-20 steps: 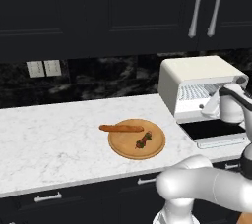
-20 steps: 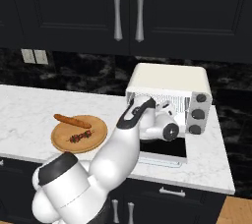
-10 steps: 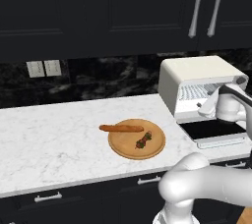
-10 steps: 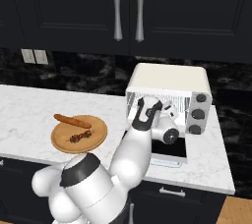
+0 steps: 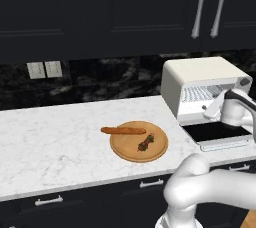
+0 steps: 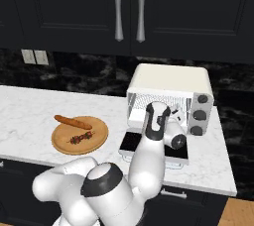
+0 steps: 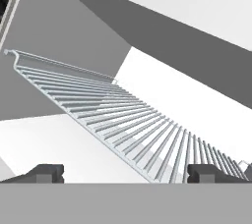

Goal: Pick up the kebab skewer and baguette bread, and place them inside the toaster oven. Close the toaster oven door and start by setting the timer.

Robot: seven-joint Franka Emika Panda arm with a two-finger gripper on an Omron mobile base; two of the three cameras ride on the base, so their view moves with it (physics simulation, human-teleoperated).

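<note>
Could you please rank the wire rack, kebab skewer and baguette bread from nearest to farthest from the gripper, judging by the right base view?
1. Wire rack, inside the toaster oven, right at the gripper.
2. Kebab skewer, on the plate's near side.
3. Baguette bread, along the plate's far left edge.

You're looking at a kitchen counter (image 5: 55, 142) of smooth white marble with faint grey veins, under a glossy black stone backsplash (image 5: 110, 79). The round plate (image 5: 127, 147) is matt wood. The toaster oven (image 5: 200, 74) has a smooth cream shell, a thin silvery wire rack (image 7: 123, 125), and a dark glass toaster oven door (image 5: 215, 132). The cabinets (image 5: 100, 12) are matt black with brushed-metal handles (image 5: 200, 7).
</note>
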